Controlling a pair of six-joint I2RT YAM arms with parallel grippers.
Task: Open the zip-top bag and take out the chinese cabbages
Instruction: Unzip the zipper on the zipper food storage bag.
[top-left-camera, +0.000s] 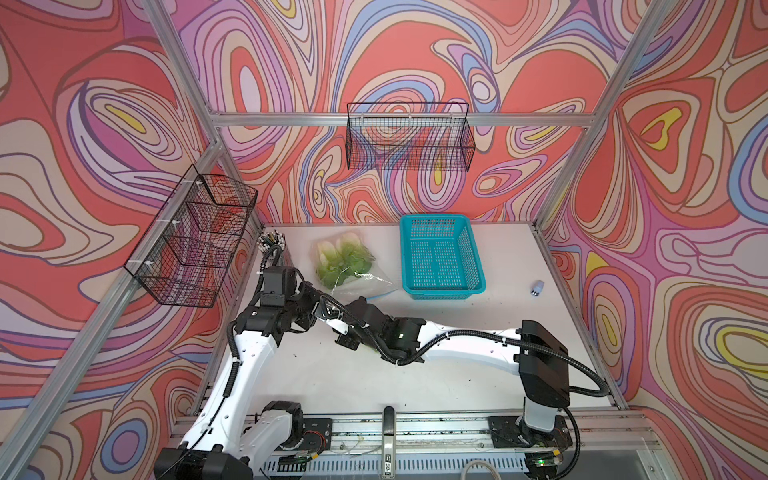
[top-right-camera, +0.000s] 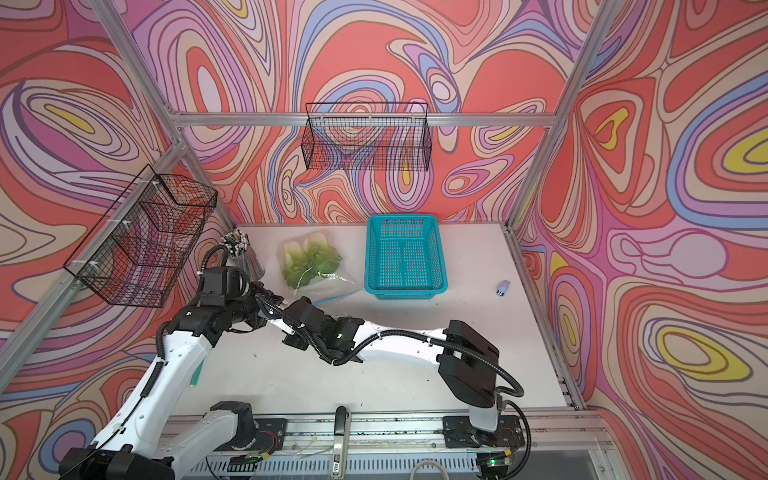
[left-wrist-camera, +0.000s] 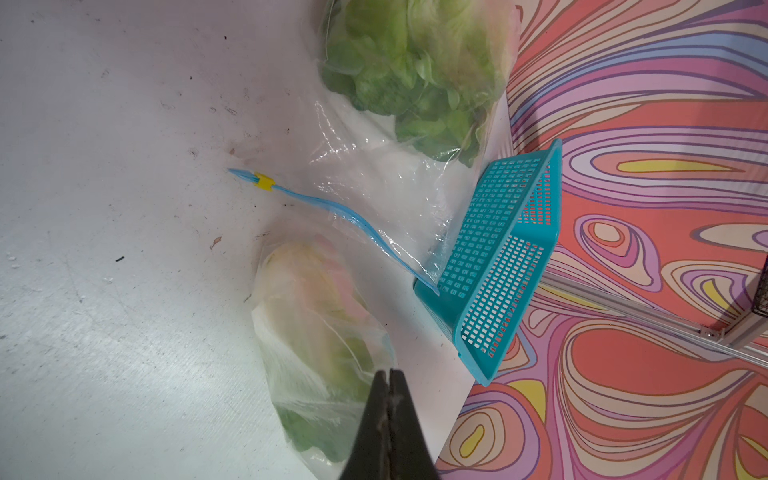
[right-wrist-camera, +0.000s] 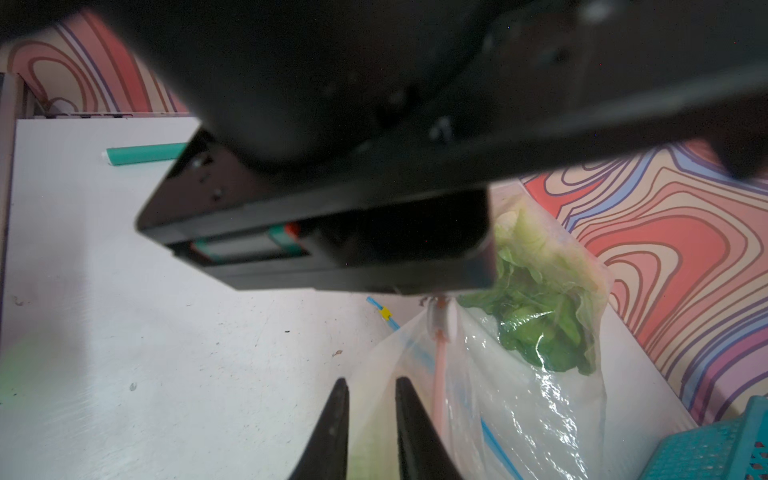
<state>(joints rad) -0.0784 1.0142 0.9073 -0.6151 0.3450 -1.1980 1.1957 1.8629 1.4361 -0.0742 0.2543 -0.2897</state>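
- On the left gripper (left-wrist-camera: 387, 376): fingers pressed flat together with no gap, pinching a fold of clear film from a separate bagged cabbage in front of the zip-top bag (left-wrist-camera: 374, 187); film tented up to the tips in the right wrist view.
- On the right gripper (right-wrist-camera: 371, 383): fingers a narrow gap apart, low over the same separate bagged cabbage, with its film showing through the gap; cannot tell whether any of it is gripped.
- Both sets of tips close together by the zip-top bag's near corner in both top views, arms reaching in from either side.
- Along the bag's near edge: blue zip strip (left-wrist-camera: 332, 210), with a yellow slider (left-wrist-camera: 264, 181) at the end away from the teal basket (top-left-camera: 442, 292); other end reaching the basket's corner in the left wrist view. Cannot tell whether sealed or parted.
- Inside the zip-top bag: only some of the chinese cabbages (top-left-camera: 340, 262), bunched together, white bases toward the back wall, green leaf tips toward the arms.
- Under it all: white table (top-left-camera: 519, 299), bag lying far and left on it, between a cup of pens (top-right-camera: 239, 245) and the basket, just beside the latter.
- Farther out: small grey object (top-left-camera: 538, 287) well apart on the right; green tube (right-wrist-camera: 145, 153) on the table by the left arm; two black wire baskets (top-left-camera: 409, 137) hung on the walls.
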